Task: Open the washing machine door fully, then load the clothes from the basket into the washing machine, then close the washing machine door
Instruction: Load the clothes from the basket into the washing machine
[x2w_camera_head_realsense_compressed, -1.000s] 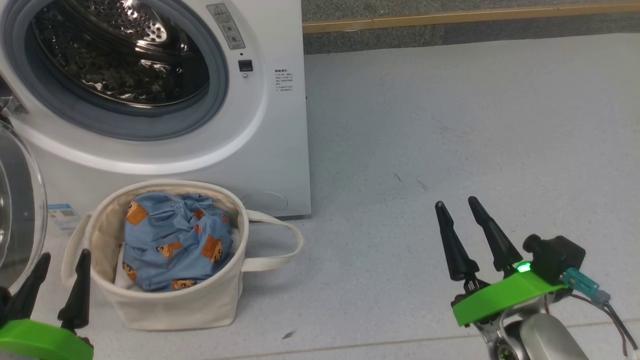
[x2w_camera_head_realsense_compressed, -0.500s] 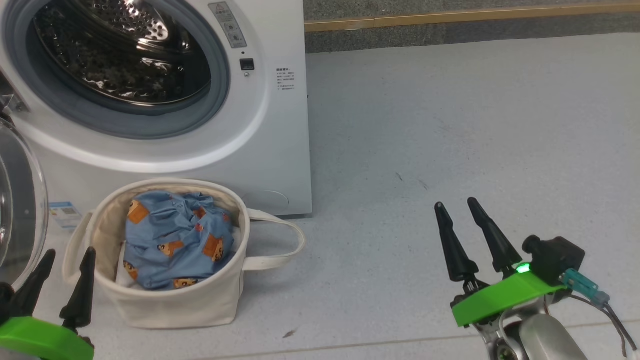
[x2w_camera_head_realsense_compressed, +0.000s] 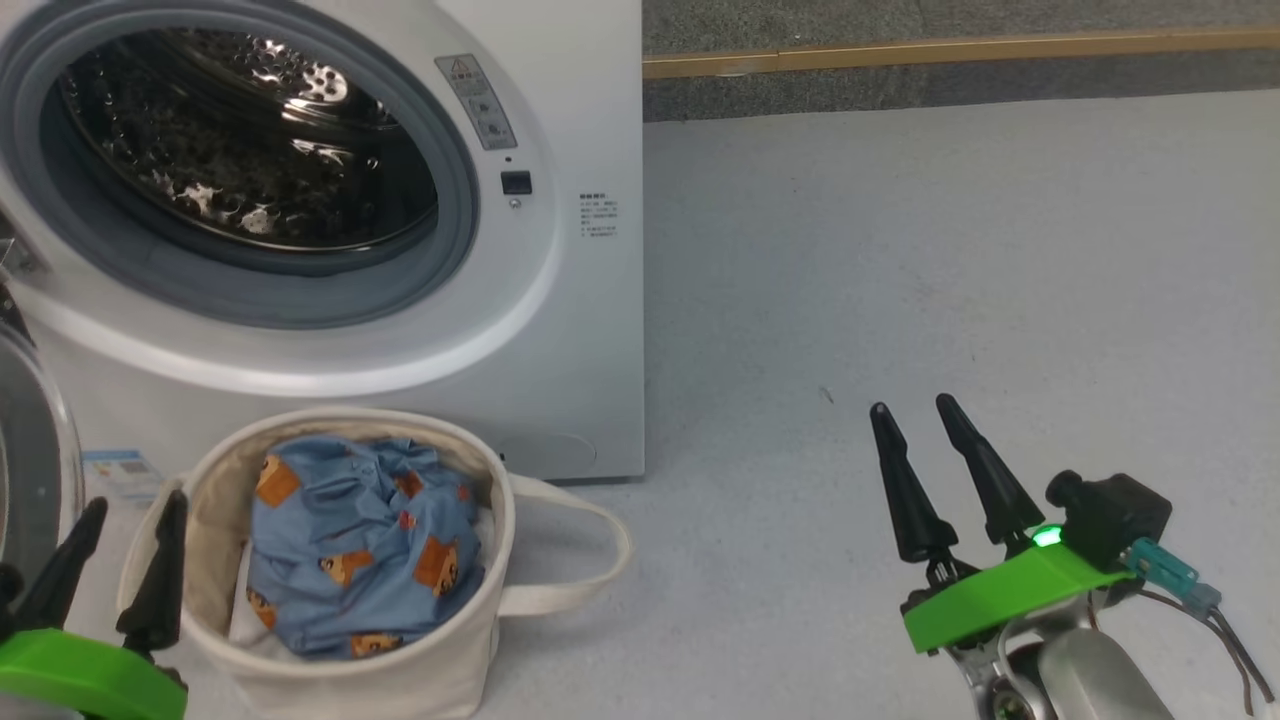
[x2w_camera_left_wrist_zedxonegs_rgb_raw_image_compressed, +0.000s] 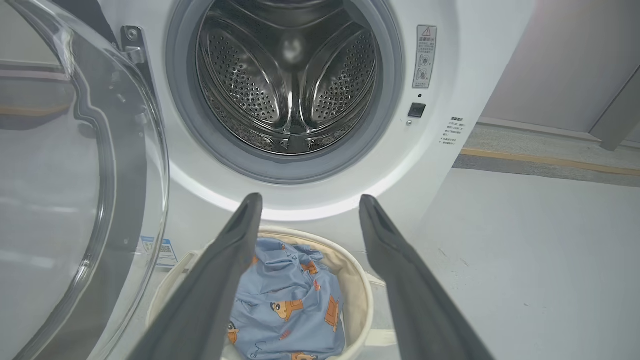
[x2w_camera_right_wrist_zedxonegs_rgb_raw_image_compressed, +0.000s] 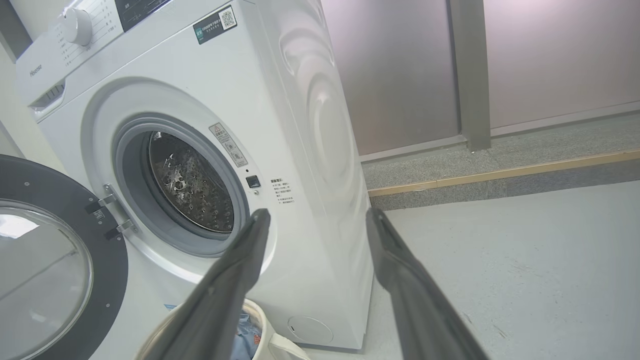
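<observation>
The white washing machine (x2w_camera_head_realsense_compressed: 575, 330) stands at the upper left with its steel drum (x2w_camera_head_realsense_compressed: 240, 150) exposed. Its door (x2w_camera_head_realsense_compressed: 25, 480) hangs swung open at the far left; the glass bowl and black rim of that door (x2w_camera_right_wrist_zedxonegs_rgb_raw_image_compressed: 45, 270) also show in the right wrist view. Directly before the machine sits the cream basket (x2w_camera_head_realsense_compressed: 420, 680), and the light blue clothes (x2w_camera_head_realsense_compressed: 360, 540) lie bunched inside it. My left gripper (x2w_camera_head_realsense_compressed: 135, 500) is open and empty just left of the basket's rim. My right gripper (x2w_camera_head_realsense_compressed: 912, 405) hangs open and empty over bare floor, well right of the basket.
Pale grey floor (x2w_camera_head_realsense_compressed: 950, 250) stretches right of the machine. A low grey kerb with a yellow strip (x2w_camera_head_realsense_compressed: 900, 50) runs along the back. The basket's strap handle (x2w_camera_head_realsense_compressed: 600, 560) sticks out to the right. A small blue label (x2w_camera_head_realsense_compressed: 115, 470) sits low on the machine's front.
The whole head view has shifted, so the machine and basket sit lower and further right in it: the camera moved. Both grippers stay open and hold their places in the view.
</observation>
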